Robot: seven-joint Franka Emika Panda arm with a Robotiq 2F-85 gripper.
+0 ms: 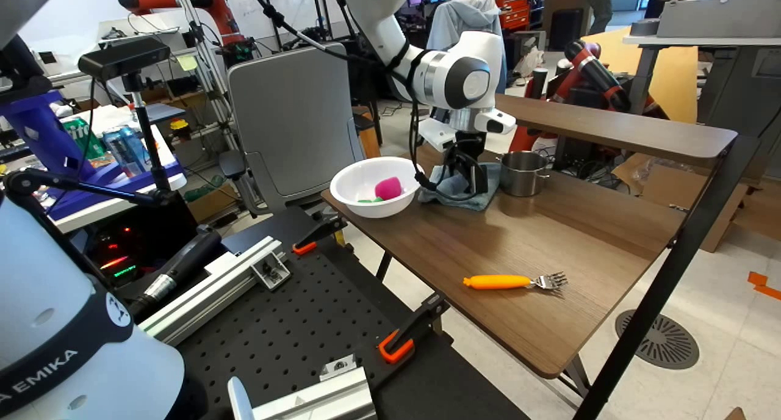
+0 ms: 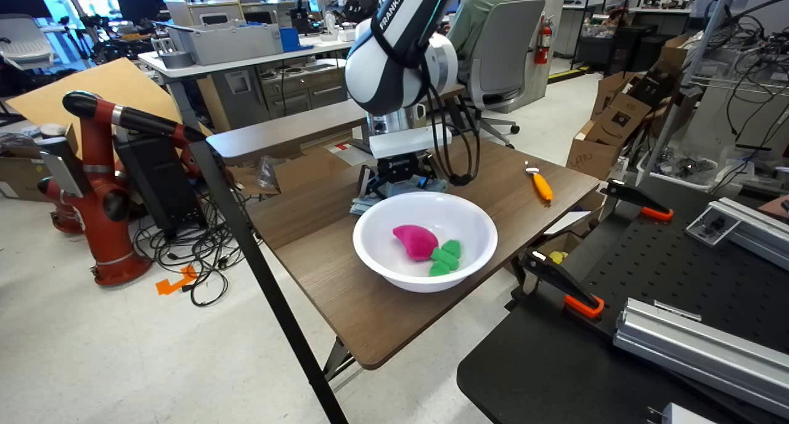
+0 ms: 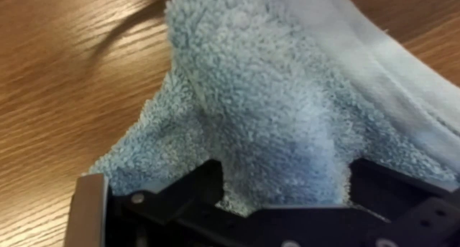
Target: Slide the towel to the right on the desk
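"Just beside the bowl [image 1: 360,179], in an exterior view, is that the towel [image 1: 451,185]?"

"Yes, lying rumpled on the desk [image 1: 567,237], between the bowl and the metal cup [image 1: 521,179]. I can't tell if it touches the bowl. The fork [image 1: 503,281] is well away from the bowl."

"And in an exterior view, with the pink toy [image 2: 416,242] and the green toy [image 2: 445,259] inside the bowl?"

"The towel peeks out behind the bowl there. The arm [image 2: 394,79] hides a lot of it."

"What about the wrist view?"

"No bowl shows there. The gripper [image 3: 284,178] is spread wide, with a soft hump of towel between its two sides. It doesn't look like it is pinching anything, but I can't see the very tips."

"Will the towel be hard to move?"

"I don't think so. It looks fuzzy, light and floppy, and a bump won't break it. But push just one edge and it may crumple up, and the fuzz could drag a bit on the desk."

"So where should the gripper grab?"

"I'd squeeze that hump in the middle, then pull gently to the right, low down, minding the bowl and the metal cup."
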